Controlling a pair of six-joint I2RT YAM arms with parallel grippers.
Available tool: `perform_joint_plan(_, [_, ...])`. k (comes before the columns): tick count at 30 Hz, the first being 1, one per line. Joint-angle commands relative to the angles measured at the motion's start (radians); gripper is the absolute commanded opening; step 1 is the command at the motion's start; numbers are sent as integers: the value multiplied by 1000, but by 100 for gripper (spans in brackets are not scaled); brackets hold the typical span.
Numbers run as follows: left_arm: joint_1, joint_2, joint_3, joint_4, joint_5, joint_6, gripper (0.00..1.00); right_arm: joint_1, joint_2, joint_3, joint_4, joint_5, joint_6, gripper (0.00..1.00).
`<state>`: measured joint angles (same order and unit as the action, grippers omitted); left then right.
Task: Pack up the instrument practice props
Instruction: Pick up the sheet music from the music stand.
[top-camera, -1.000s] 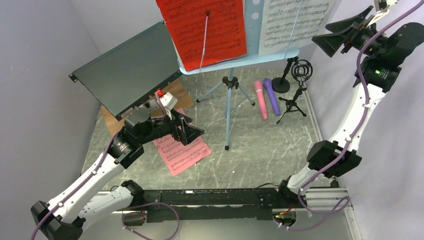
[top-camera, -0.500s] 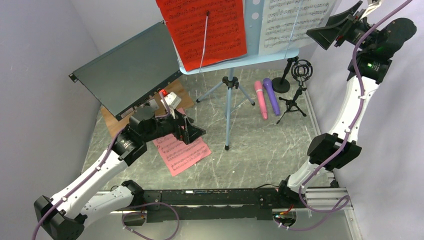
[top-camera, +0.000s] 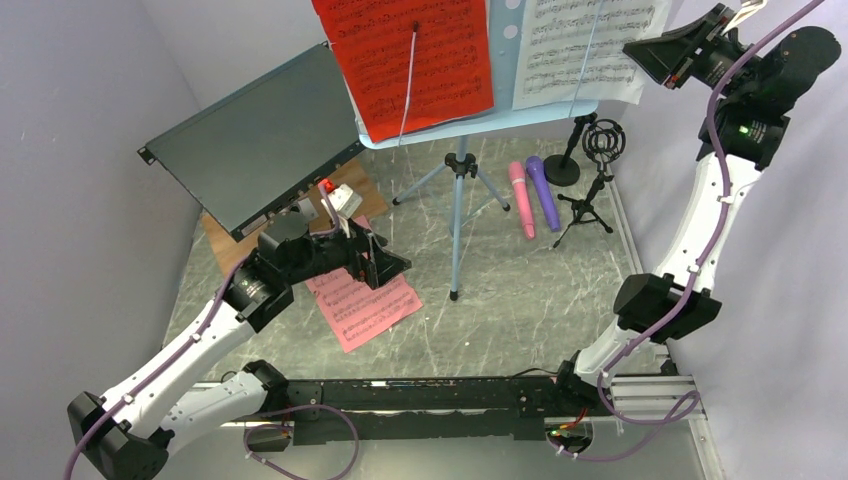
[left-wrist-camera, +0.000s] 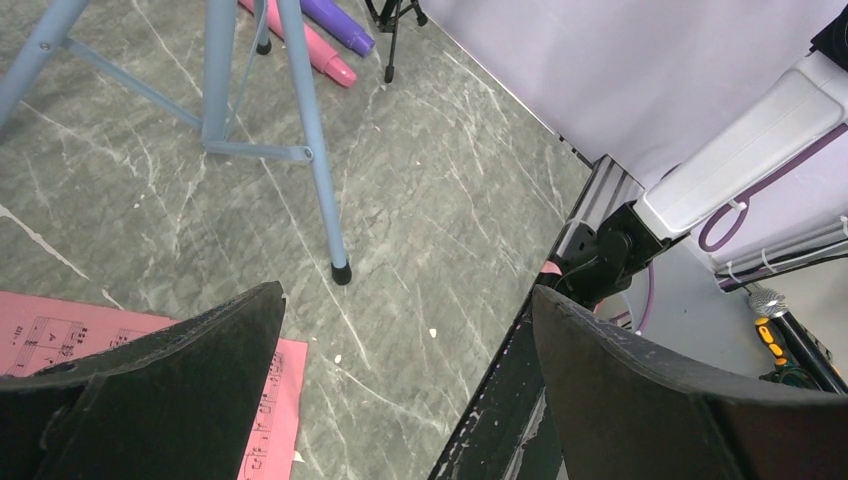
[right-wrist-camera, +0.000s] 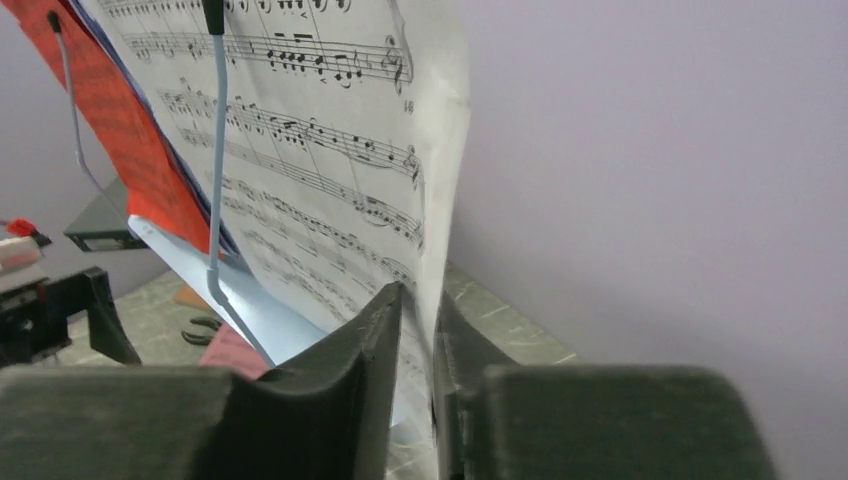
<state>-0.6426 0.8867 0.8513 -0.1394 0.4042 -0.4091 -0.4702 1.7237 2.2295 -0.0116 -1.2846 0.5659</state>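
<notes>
Lrg dark flat metal box (top-camera: 250, 140) is seen at far L of the top view, propped at a slant, its low edge over a brown board (top-camera: 218, 245) laid on the grey marbled table (top-camera: 520, 290). Black pliers (right-wrist-camera: 203, 326) are glimpsed on the table in the R wrist view, partly hidden. Pale lilac walls (top-camera: 80, 150) are set at L, back & R; an alu rail (top-camera: 650, 392) is fixed along the near edge.
</notes>
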Motion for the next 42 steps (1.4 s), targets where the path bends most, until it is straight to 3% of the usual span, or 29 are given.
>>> perform_joint_plan(1, [3, -27, 25, 21, 27, -7, 99, -28, -41, 37, -36, 53, -9, 11])
perform_joint_plan(3, [3, -29, 22, 23, 28, -10, 100, -35, -45, 34, -36, 56, -7, 0])
perform_joint_plan(13, [3, -28, 21, 26, 35, -14, 100, -62, -80, 27, -116, 89, -89, 0])
perform_joint_plan(20, [3, -33, 22, 18, 33, -14, 99, -102, -114, 31, -281, 269, -228, 0])
perform_joint_plan(24, [3, -31, 23, 21, 35, -16, 99, -159, -177, -67, -210, 356, -185, 0])
perform_joint_plan(30, [3, -29, 15, 27, 36, -16, 99, -253, -208, -80, -228, 395, -191, 0])
perform_joint_plan(42, [3, -16, -7, 62, 48, -23, 99, -383, -359, -357, -223, 344, -260, 0])
